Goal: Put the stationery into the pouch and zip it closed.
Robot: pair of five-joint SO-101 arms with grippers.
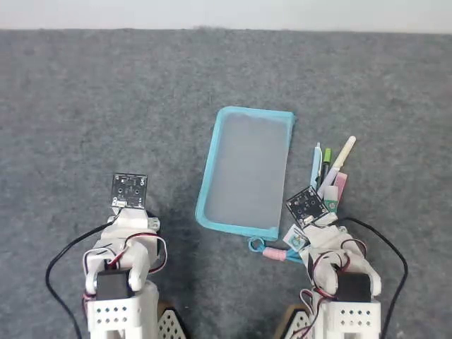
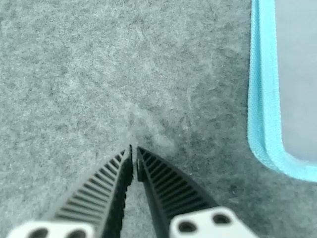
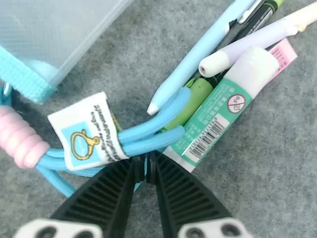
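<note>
The pouch, translucent with a turquoise border, lies flat in the middle of the grey felt table. Just to its right the stationery is bunched together: a light blue pen, a green marker, a lilac pen with a white end, and a green-labelled glue stick (a pink item beside it is too hidden to name). The right gripper hangs at the near end of this bunch. Its jaws are pressed together at a looped blue cord, which bears a white tag and a pink beaded charm. I cannot tell whether the cord is pinched. The left gripper is closed on nothing, over bare felt left of the pouch.
</note>
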